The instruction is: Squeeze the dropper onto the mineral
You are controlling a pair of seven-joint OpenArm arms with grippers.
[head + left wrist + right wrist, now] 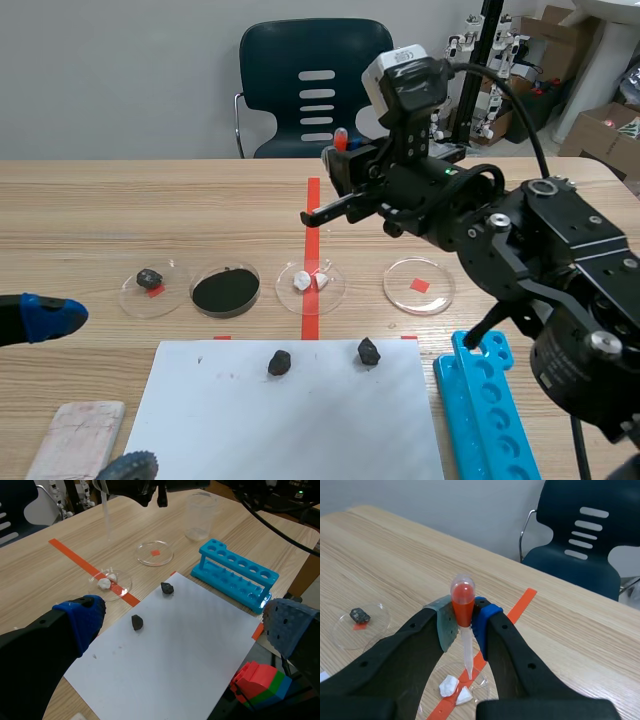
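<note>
My right gripper [464, 622] is shut on a dropper [462, 605] with an orange-red bulb, held upright. Its clear tip hangs high above the white mineral pieces [450, 685] in a clear dish on the red tape line. In the scene view the right gripper [345, 168] is raised above the table behind that dish [310, 282], with the dropper's bulb [341, 138] showing on top. My left gripper [90, 390] stands open and empty at the table's near left. Seen from the left wrist, the left gripper [185, 630] is beside the white paper, and the dropper's tube [106, 515] hangs beyond the mineral dish [110, 582].
Two black stones [279, 362] [368, 350] lie on a white paper sheet [300, 430]. In the row are a dish with a dark stone [150, 280], a dish of black powder [226, 290] and a dish with a red mark [418, 285]. A blue tube rack [485, 405] stands right; a pale block [75, 440] lies left.
</note>
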